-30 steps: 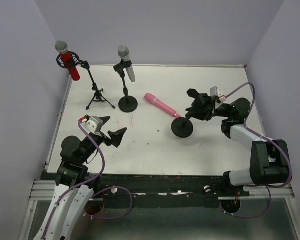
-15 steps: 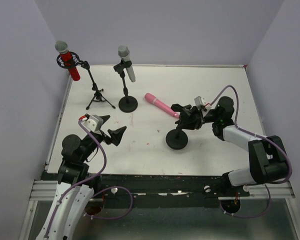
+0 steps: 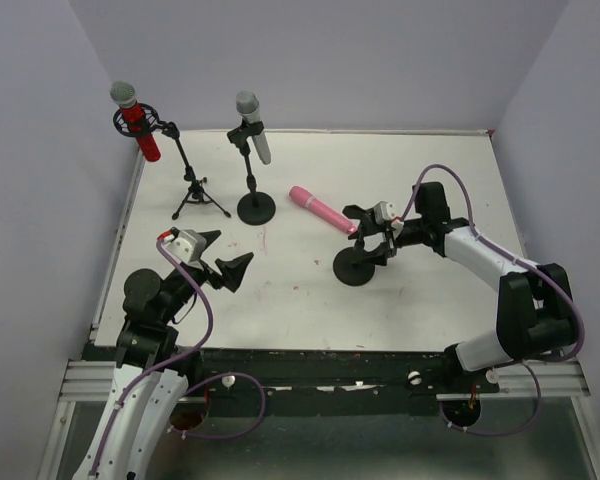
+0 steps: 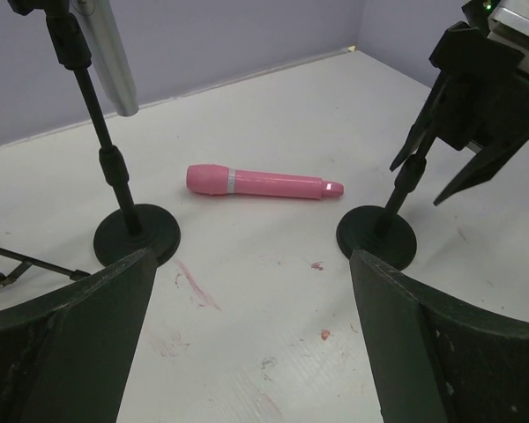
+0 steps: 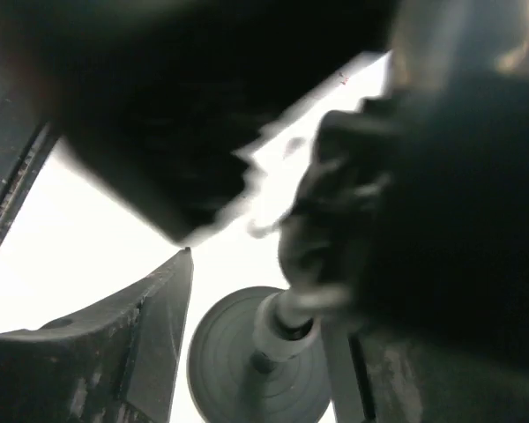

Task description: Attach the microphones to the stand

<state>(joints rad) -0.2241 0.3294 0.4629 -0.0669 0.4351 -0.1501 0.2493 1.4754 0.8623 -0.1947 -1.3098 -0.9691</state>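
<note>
The pink microphone (image 3: 320,210) (image 4: 260,182) lies flat on the white table, right of centre. A glittery red microphone (image 3: 132,118) sits in the ring mount of a tripod stand (image 3: 198,195) at the back left. Beside it, a silver-grey microphone (image 3: 252,125) (image 4: 106,53) is clipped into a round-base stand (image 3: 256,207) (image 4: 137,233). Just near of the pink one, a third round-base stand (image 3: 355,267) (image 4: 376,236) (image 5: 247,361) holds no microphone. My right gripper (image 3: 370,235) (image 4: 419,181) (image 5: 264,308) straddles its pole, open. My left gripper (image 3: 225,258) (image 4: 256,352) is open and holds nothing, raised at the near left.
Purple walls close the table on three sides. Faint red smears (image 4: 194,282) mark the tabletop between the two round bases. One tripod leg (image 4: 18,264) shows at the left edge of the left wrist view.
My right gripper carried the third stand left and nearer, then opened its jaws around the pole. The left arm has not moved.
</note>
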